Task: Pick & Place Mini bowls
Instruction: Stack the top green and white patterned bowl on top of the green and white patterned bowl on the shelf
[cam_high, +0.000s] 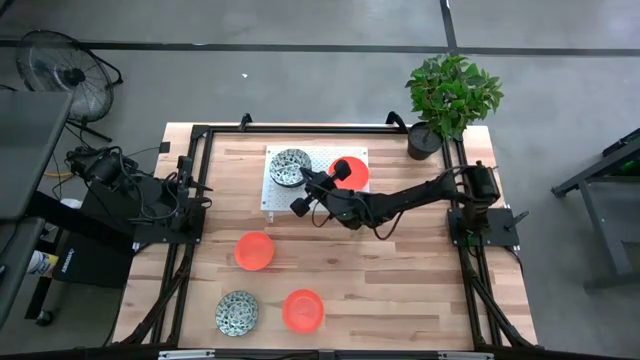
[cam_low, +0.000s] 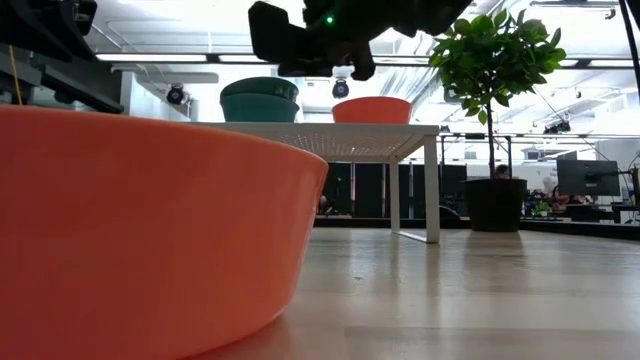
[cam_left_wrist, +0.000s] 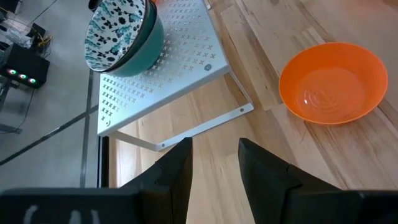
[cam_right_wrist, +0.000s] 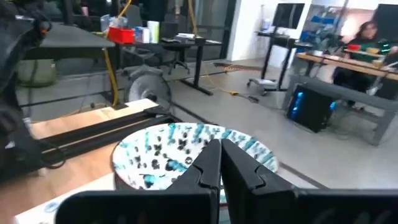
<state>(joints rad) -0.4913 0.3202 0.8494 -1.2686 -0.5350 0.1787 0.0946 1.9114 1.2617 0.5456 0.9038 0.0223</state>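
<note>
Right gripper (cam_high: 303, 190) hovers over the rack (cam_high: 275, 198) at the table's (cam_high: 420, 290) 12 o'clock. Its fingers are pressed together and hold nothing. Its arm hides part of the rack's orange bowl (cam_high: 356, 176). 2 stacked speckled bowls (cam_low: 260, 100) sit at the gripper's 11 o'clock. Left gripper (cam_left_wrist: 214, 144) waits at 9 o'clock, fingers apart. 3 table bowls lie around 7 o'clock: near orange (cam_high: 254, 250), lone speckled (cam_high: 237, 312), far orange (cam_high: 302, 310). The pot (cam_high: 424, 142) stands at 1 o'clock.

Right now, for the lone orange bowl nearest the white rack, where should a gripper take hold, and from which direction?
Probably the rim, from straight above. The orange bowl sits upright and open on the table, apart from the other bowls, with smooth flaring walls that offer little purchase from the side. One finger inside and one outside the lip would suit. The right gripper hangs over the white rack.
</note>
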